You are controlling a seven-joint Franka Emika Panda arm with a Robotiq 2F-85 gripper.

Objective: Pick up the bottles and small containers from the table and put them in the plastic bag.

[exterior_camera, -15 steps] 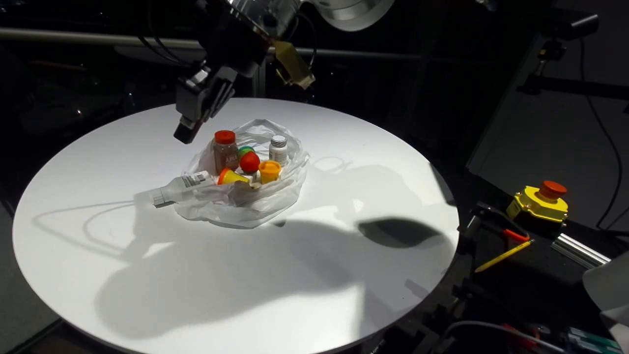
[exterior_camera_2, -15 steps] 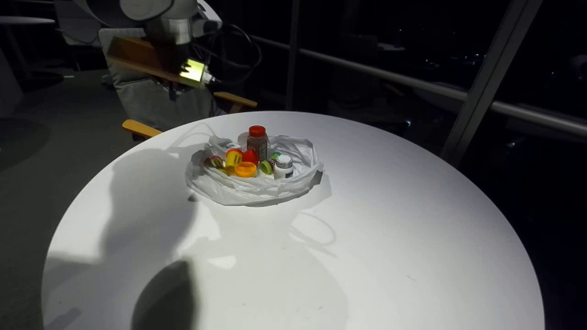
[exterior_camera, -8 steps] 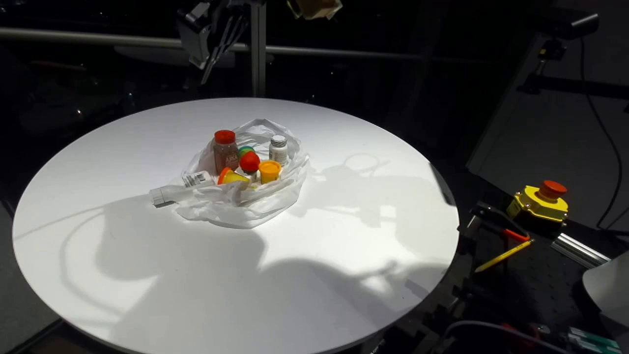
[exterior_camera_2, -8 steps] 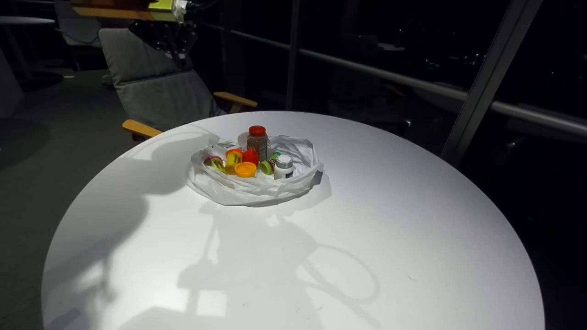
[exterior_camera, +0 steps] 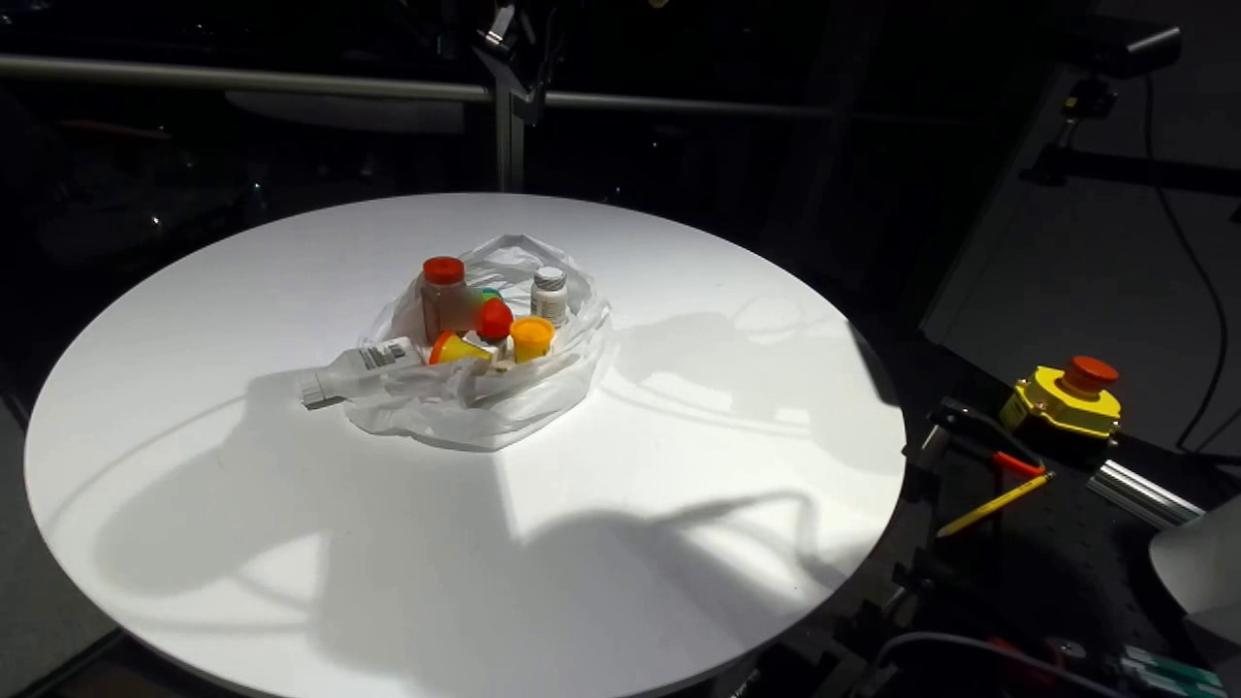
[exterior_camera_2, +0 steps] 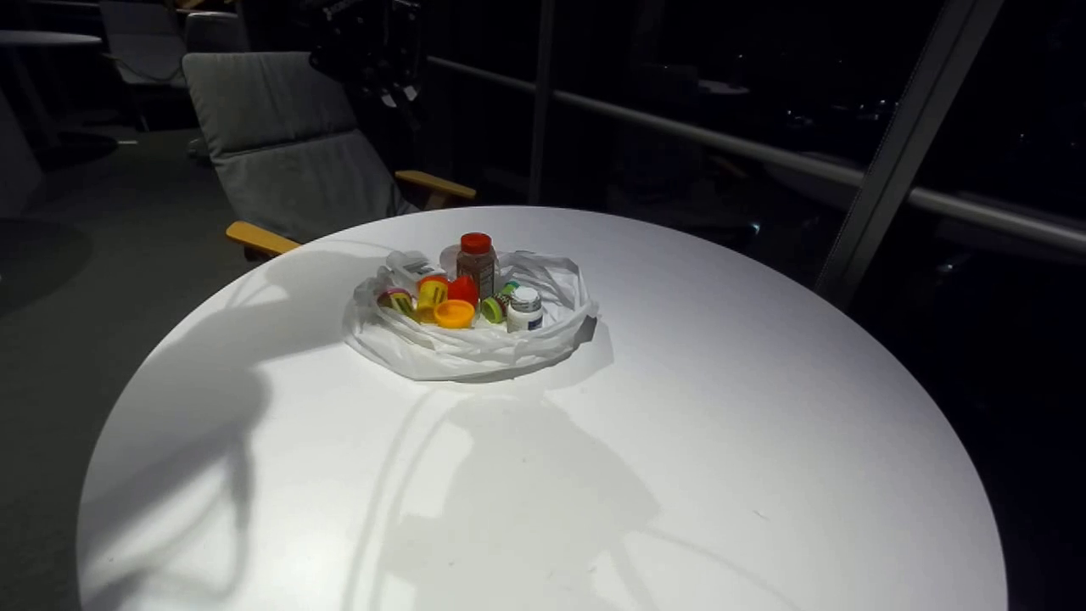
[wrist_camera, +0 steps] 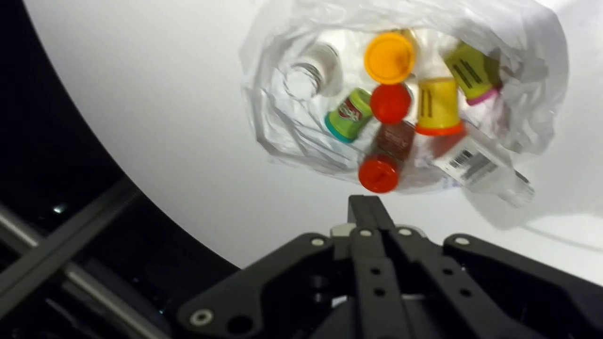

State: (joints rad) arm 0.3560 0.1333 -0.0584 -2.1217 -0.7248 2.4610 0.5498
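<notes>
Backing off wrinkled translucent plastic bag (exterior_camera: 528, 412): black metal gripper (wrist_camera: 365, 203), tips together. Loading probably done; clear white-capped bottle (wrist_camera: 480, 168) overhangs.

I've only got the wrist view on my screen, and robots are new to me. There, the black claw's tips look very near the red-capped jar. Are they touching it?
Observer: No. In both exterior views the gripper hangs high, well clear of the red-capped jar.
Visitor: Is that jar standing up or lying down?
Observer: Standing upright inside the plastic bag, as both exterior views show.
Visitor: Anything nearby for stopping it all in a hurry?
Observer: Off the round white table, an exterior view shows a yellow box topped by a red button; it looks like an emergency stop.
</notes>
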